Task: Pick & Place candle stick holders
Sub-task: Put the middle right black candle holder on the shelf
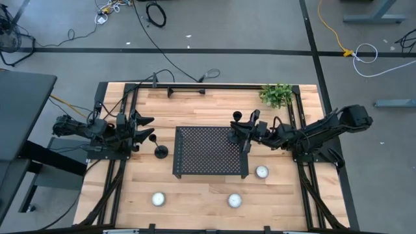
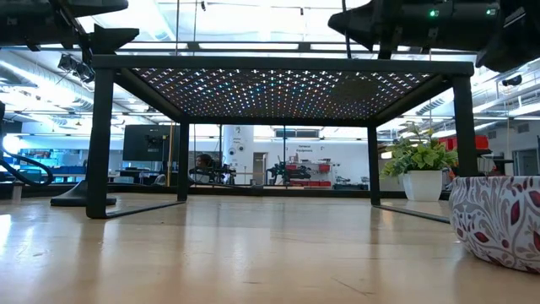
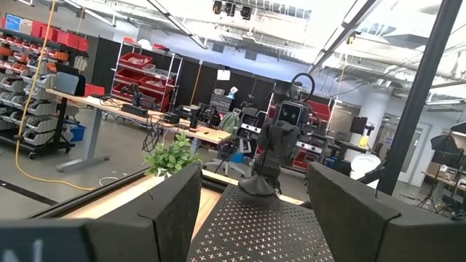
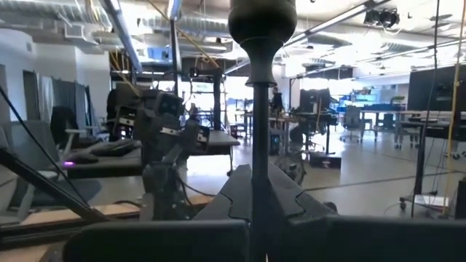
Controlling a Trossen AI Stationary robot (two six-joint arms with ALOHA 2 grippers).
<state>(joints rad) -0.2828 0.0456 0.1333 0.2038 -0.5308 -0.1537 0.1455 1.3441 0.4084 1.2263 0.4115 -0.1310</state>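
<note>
The right end effector (image 1: 244, 133) is clamped on a candle stick holder (image 4: 261, 109), over the 3 o'clock edge of the perforated tray (image 1: 208, 151). The left end effector (image 1: 144, 128) waits at 9 o'clock, fingers apart. Another holder (image 1: 160, 151) stands on the counter (image 1: 195, 195) beside it.

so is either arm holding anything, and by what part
The right gripper holds a candle stick holder by its thin stem, upright. The left gripper is open, holding nothing.

Matt black perforated metal tray (image 1: 208, 151) on glossy wooden table (image 1: 195, 195)
</note>
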